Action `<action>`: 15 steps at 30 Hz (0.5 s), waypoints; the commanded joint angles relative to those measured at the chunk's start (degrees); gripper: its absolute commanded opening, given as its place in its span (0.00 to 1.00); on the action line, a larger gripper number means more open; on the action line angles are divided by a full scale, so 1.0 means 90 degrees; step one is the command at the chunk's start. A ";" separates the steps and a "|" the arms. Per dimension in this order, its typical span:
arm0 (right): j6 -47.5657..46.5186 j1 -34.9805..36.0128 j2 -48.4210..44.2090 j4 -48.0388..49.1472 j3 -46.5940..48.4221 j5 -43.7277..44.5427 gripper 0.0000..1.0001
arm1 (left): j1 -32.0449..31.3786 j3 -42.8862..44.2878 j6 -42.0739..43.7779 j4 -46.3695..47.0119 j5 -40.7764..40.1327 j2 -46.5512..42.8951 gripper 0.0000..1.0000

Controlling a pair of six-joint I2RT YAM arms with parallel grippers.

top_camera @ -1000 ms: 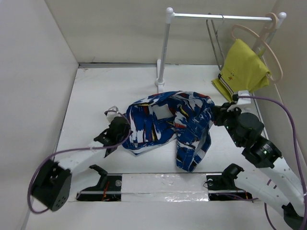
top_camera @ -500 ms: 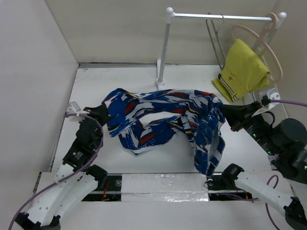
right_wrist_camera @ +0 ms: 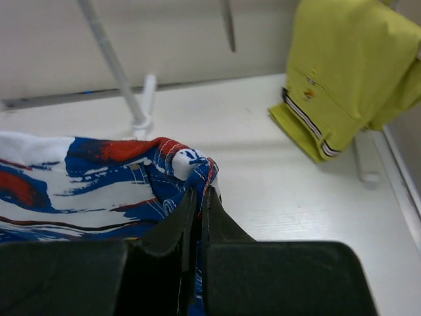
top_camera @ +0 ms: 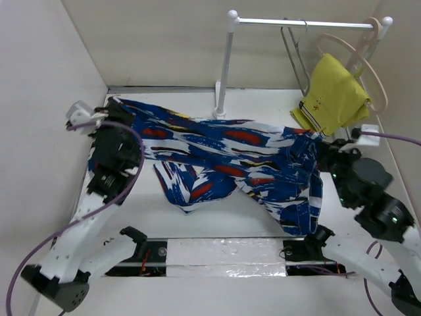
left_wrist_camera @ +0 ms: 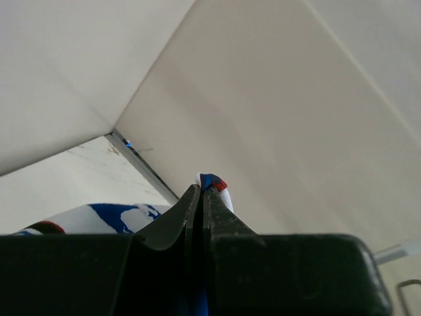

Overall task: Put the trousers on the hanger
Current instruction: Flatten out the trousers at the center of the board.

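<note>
The trousers (top_camera: 230, 155) are stretched in a long band between the two arms over the table (top_camera: 138, 217). One end is up at the far left corner and the other is at the right, near the yellow garment (top_camera: 335, 95). A loose flap sags in the middle and a leg droops toward the near edge on the right; whether these touch the table cannot be told. The left gripper (left_wrist_camera: 200, 189) is closed tight on a small fold of printed cloth, its jaws almost meeting. The right gripper (right_wrist_camera: 199, 191) is likewise clamped on a bunched edge of the fabric. The cloth looks thin, soft and light, with no stiffness of its own, so it will likely sag wherever it is unsupported and may slide on thin wire. The hanger (top_camera: 293, 58) hangs from the rail (top_camera: 302, 24) at the back right, well apart from the trousers. The garment probably handles best held taut at two separated points, so the span can be draped over the hanger's bottom bar. A bunched fold or seam looks a safer hold than a single layer
</note>
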 commanded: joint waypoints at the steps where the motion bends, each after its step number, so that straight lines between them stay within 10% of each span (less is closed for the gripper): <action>1: 0.0120 -0.0217 0.0641 0.1308 -0.0420 0.1302 0.00 | 0.0332 0.0210 0.1355 0.1449 0.0436 0.1224 0.00; 7: 0.0200 -0.2335 0.2202 0.2577 -0.1017 -0.0386 0.00 | 0.1485 0.1253 0.0885 0.0658 0.1873 0.4096 0.03; 11: 0.0305 -0.3605 0.3265 0.3362 -0.1117 -0.1781 0.00 | 0.1544 0.2864 0.1159 -0.0755 0.2275 0.5610 0.64; 15: 0.0374 -0.3715 0.3846 0.3341 -0.0677 -0.2019 0.00 | 0.1096 0.2958 0.0458 -0.1482 0.2148 0.5305 0.65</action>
